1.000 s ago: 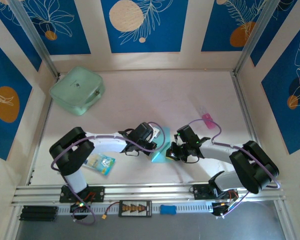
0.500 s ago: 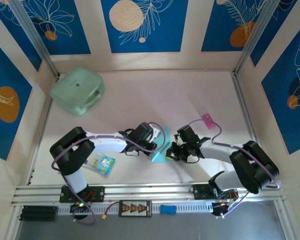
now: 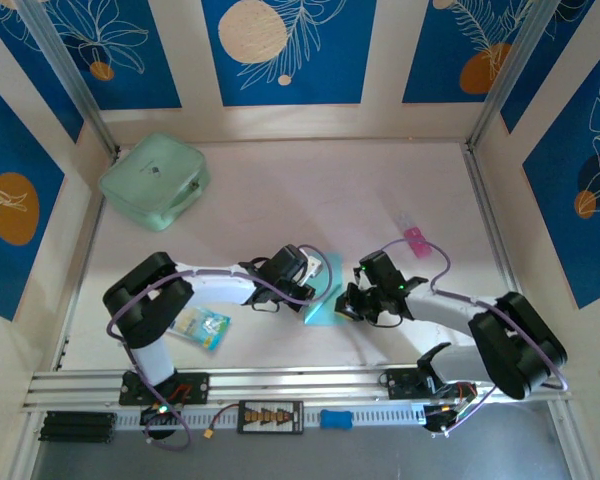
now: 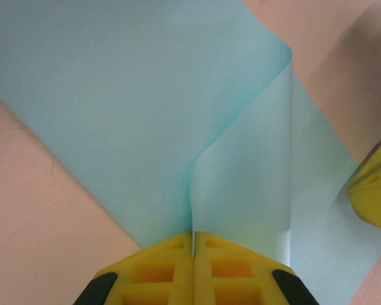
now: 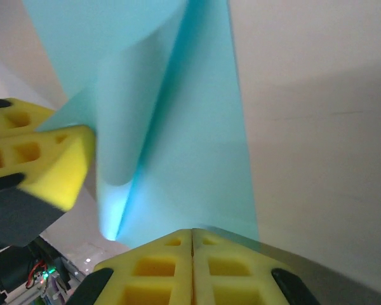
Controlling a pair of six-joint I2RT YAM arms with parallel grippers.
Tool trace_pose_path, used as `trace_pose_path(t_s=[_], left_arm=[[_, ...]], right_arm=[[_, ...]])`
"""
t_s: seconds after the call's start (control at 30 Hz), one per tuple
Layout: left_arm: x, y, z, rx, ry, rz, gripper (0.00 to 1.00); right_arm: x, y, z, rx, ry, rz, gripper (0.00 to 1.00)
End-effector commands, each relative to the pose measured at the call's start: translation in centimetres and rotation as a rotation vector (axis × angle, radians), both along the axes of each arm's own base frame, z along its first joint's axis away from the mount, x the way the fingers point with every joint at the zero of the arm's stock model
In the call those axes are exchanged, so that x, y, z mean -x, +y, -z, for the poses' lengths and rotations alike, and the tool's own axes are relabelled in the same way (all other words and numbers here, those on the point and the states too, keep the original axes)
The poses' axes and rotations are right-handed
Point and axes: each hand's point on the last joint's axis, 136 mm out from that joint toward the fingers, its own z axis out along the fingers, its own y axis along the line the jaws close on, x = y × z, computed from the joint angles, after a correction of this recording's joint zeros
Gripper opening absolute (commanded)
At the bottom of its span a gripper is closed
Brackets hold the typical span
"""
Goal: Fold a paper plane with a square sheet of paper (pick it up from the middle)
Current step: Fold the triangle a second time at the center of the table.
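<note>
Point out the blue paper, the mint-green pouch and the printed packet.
blue paper [image 4: 114, 95], left wrist view, its flat upper part.
mint-green pouch [image 3: 154, 180], top view, centre of its face.
printed packet [image 3: 200, 326], top view, its middle.

The square sheet of paper [image 4: 133, 108] is thin, smooth and matt — the pads [image 4: 159, 267] of the left gripper [image 4: 193, 238] look like matt yellow foam.

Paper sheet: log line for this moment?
left gripper: shut on paper sheet | right gripper: shut, empty | state: partly folded
</note>
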Motion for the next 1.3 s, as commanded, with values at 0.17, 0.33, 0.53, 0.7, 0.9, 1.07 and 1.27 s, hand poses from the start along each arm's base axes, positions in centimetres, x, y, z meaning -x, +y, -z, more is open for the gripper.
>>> trace_pose_path(t_s=[0.17, 0.33, 0.53, 0.7, 0.9, 1.07, 1.27], left_arm=[[0.1, 0.2, 1.0, -0.026, 0.027, 0.014, 0.0], [0.2, 0.2, 1.2, -0.03, 0.031, 0.015, 0.0], [0.3, 0.2, 1.2, -0.029, 0.034, 0.017, 0.0], [0.2, 0.3, 1.3, -0.035, 0.033, 0.016, 0.0], [0.3, 0.2, 1.4, -0.033, 0.037, 0.02, 0.0], [0.2, 0.2, 1.4, -0.035, 0.037, 0.019, 0.0], [0.3, 0.1, 1.7, -0.041, 0.047, 0.023, 0.0]], right_arm=[[-2.2, 1.8, -3.1, -0.156, -0.088, 0.087, 0.03], [-3.0, 3.2, -3.0, -0.166, -0.075, 0.074, 0.01], [-4.0, 4.7, -2.4, -0.165, -0.059, 0.061, 0.01], [-3.8, 5.0, -1.6, -0.171, -0.039, 0.06, 0.01], [-3.2, 3.9, -0.2, -0.112, -0.013, 0.075, 0.01], [-2.2, 2.8, 1.8, -0.091, 0.035, 0.097, 0.0], [-1.6, 2.1, 2.4, -0.071, 0.05, 0.114, 0.0]])
